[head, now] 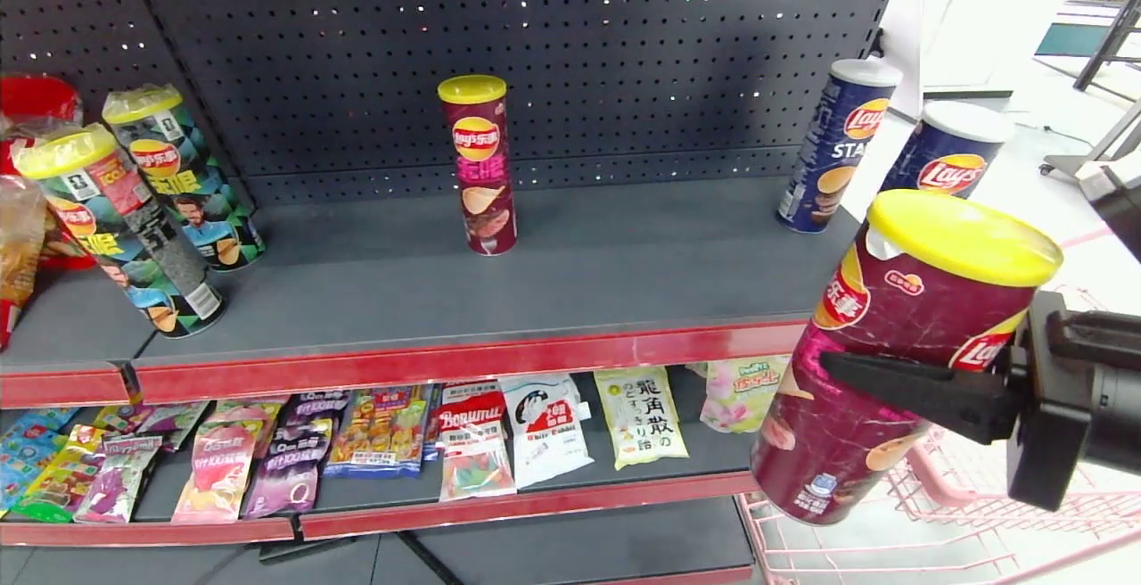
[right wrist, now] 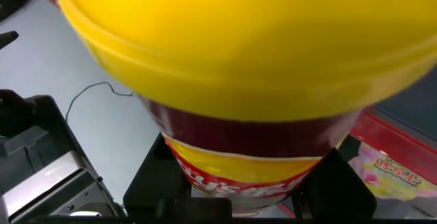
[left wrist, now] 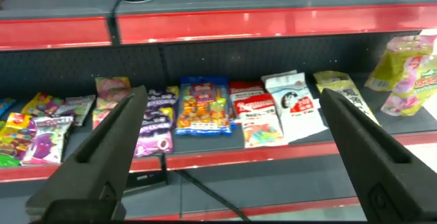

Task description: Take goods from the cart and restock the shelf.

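Right pincer [head: 869, 362] clamps tilted maroon chip can [head: 905, 300], yellow-lidded, seemingly over the cart [head: 931, 500]; left pincer [left wrist: 233, 95] spread.

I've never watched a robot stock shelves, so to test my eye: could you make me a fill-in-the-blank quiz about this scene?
1. The right gripper is shut on a maroon chip can whose lid is ____.
2. The two cans at the right end of the upper shelf are ____.
3. The left gripper is ____, facing snack bags on the lower shelf.
4. The cart below the held can is ____.
Missing words: yellow, blue, open, pink.
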